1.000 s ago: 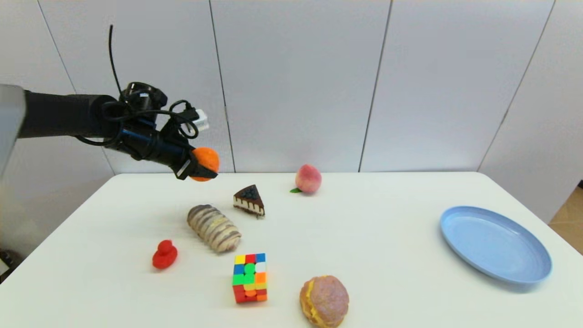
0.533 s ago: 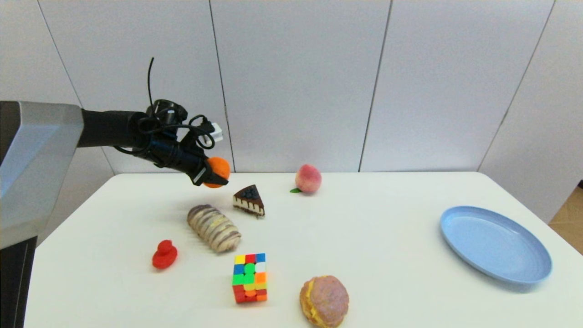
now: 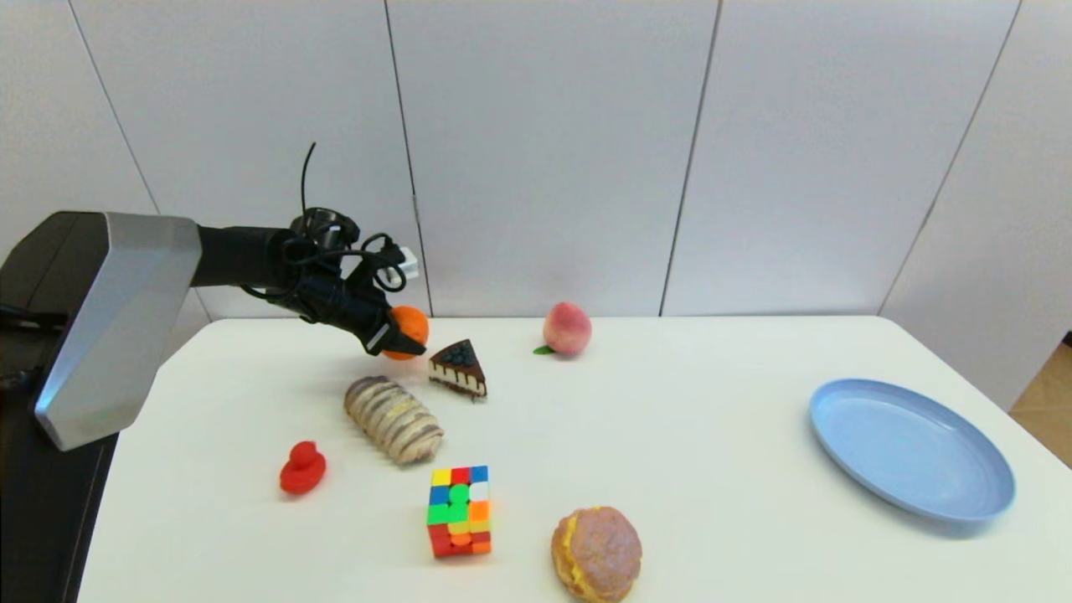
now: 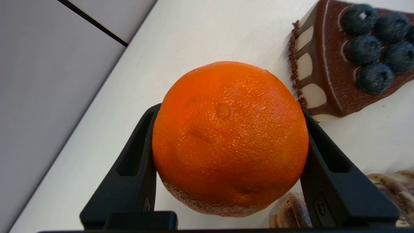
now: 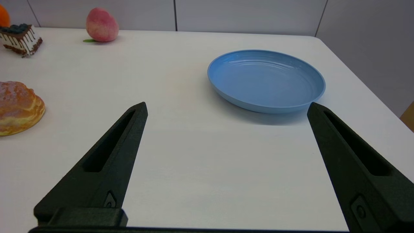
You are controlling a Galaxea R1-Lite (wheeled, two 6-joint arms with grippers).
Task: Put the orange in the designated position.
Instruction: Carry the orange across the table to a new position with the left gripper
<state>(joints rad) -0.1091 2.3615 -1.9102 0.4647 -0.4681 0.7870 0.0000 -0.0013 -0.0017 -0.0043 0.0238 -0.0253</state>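
Observation:
My left gripper [image 3: 402, 339] is shut on the orange [image 3: 409, 327], a round bright-orange fruit with dimpled skin. It holds the fruit low over the back-left part of the white table [image 3: 687, 419], just left of the cake slice [image 3: 458, 367]. In the left wrist view the orange [image 4: 229, 139] fills the gap between both black fingers [image 4: 136, 161], with the cake slice [image 4: 349, 61] close beside it. No mark shows on the tabletop. My right gripper [image 5: 227, 106] is open over bare table near the blue plate [image 5: 266, 79], outside the head view.
A striped bread roll [image 3: 392, 419], a red toy duck [image 3: 302, 467], a colour cube [image 3: 459, 511] and a cream bun [image 3: 595, 553] lie toward the front. The peach [image 3: 567, 328] sits at the back centre and the light-blue plate [image 3: 910, 448] at the right.
My left arm has carried the orange to the right and downward, from above the table's back-left corner to just beside the cake slice. Nothing else has moved.

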